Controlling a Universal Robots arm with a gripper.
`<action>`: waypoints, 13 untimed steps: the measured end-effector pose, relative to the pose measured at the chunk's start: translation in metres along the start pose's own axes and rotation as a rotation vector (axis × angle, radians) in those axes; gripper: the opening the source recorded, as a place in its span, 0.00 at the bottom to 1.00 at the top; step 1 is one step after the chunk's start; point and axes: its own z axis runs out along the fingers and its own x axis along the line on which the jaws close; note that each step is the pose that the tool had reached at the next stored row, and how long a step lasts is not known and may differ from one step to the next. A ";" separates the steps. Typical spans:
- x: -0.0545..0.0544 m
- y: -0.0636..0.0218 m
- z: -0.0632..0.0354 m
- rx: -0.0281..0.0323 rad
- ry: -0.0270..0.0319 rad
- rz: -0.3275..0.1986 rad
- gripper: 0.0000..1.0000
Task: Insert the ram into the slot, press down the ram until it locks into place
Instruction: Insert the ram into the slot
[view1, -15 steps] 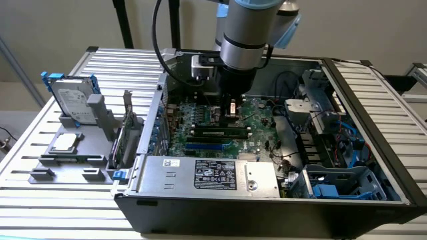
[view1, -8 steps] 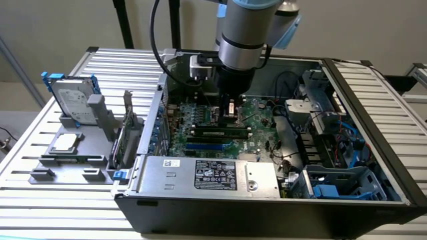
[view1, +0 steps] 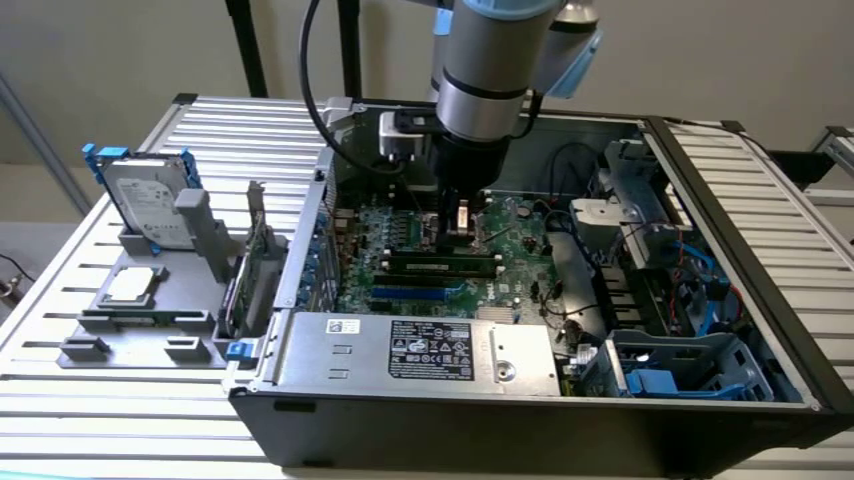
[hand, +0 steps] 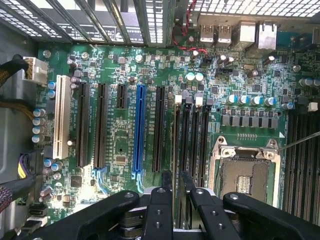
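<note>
Near the gripper (view1: 461, 235), ram (view1: 441, 266) (seating unclear)

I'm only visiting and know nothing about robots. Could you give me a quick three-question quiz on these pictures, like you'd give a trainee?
1. True or false: the gripper is inside the open computer case, above the motherboard.
2. Multiple choice: in the wrist view, one long expansion slot sits between black ones. What colour is it? A) blue B) red C) yellow
3. Fill in: at the exterior view's left of the case, a ___ stands upright in a grey holder.

Key: 1 true; 2 A; 3 hard drive.
</note>
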 end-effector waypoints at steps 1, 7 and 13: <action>0.000 0.0000 0.0002 0.0006 -0.0002 0.000 0.22; 0.000 -0.0002 0.0033 0.0111 -0.0011 0.000 0.22; 0.000 -0.0005 0.0073 0.0326 -0.0004 -0.001 0.22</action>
